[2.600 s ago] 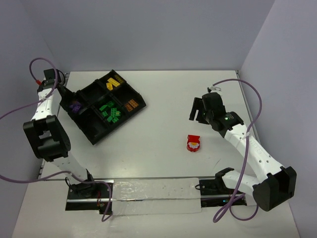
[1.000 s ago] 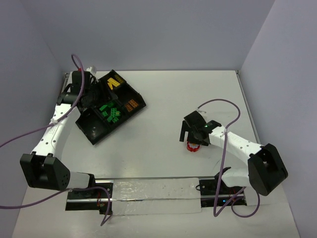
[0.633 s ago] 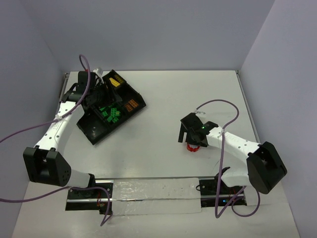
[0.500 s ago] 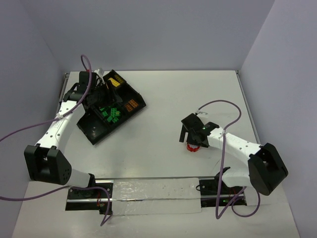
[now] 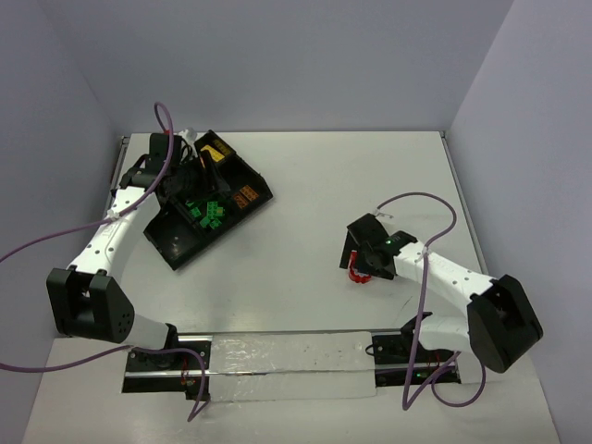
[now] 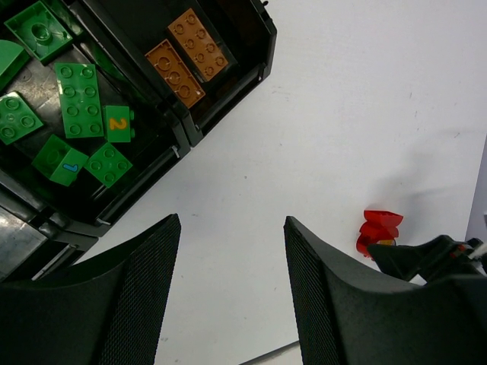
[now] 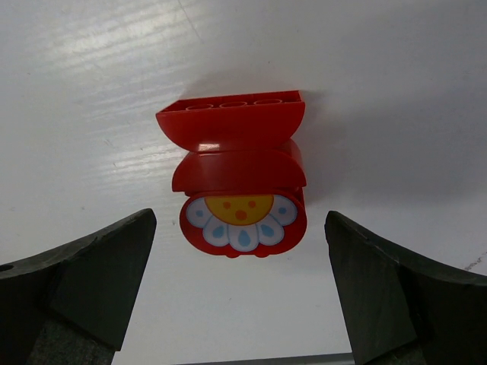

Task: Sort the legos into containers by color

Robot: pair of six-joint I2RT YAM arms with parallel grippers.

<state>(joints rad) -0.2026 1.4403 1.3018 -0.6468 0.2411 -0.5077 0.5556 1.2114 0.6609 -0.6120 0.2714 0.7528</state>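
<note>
- Because the red-and-white brick (image 7: 240, 182) lies alone on the counter (image 7: 396, 68), well apart from the tray, the right end effector (image 7: 240, 285) is lowered over it with its fingers spread wide. The brick is framed between them and touched by neither.
- Farther off, the left end effector (image 6: 228, 251) is held above the black tray (image 6: 188, 131), its fingers apart and empty. Green bricks (image 6: 80, 99) and orange bricks (image 6: 186, 57) are kept there in separate compartments.

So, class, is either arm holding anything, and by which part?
Nothing. The right gripper is open around the red flower brick, untouched; the left gripper is empty.
</note>
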